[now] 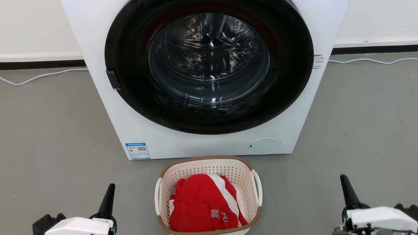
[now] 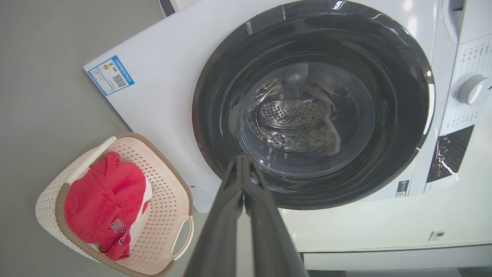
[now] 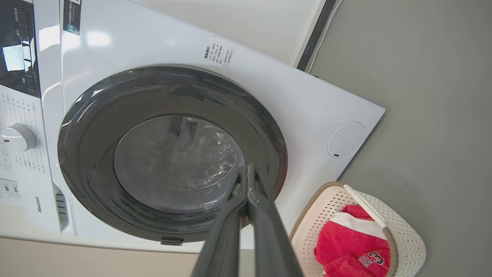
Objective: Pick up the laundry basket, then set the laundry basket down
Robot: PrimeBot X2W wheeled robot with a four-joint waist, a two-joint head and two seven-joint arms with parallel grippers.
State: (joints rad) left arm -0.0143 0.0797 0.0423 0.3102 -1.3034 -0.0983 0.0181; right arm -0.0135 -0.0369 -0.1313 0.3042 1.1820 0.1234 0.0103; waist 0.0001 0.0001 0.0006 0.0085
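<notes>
One cream-white perforated plastic laundry basket, brown-rimmed, holding red cloth. Flanking: left gripper, right gripper, fingers pressed together, empty. Advised: take both white loop handles evenly, lift level.

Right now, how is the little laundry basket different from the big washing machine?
The laundry basket is small and low; the washing machine rises far above it. The laundry basket is open on top, with red clothing inside; the washing machine's round door is shut. The laundry basket's walls have holes; the washing machine's front is smooth. Both are pale and stand on the grey floor.
</notes>
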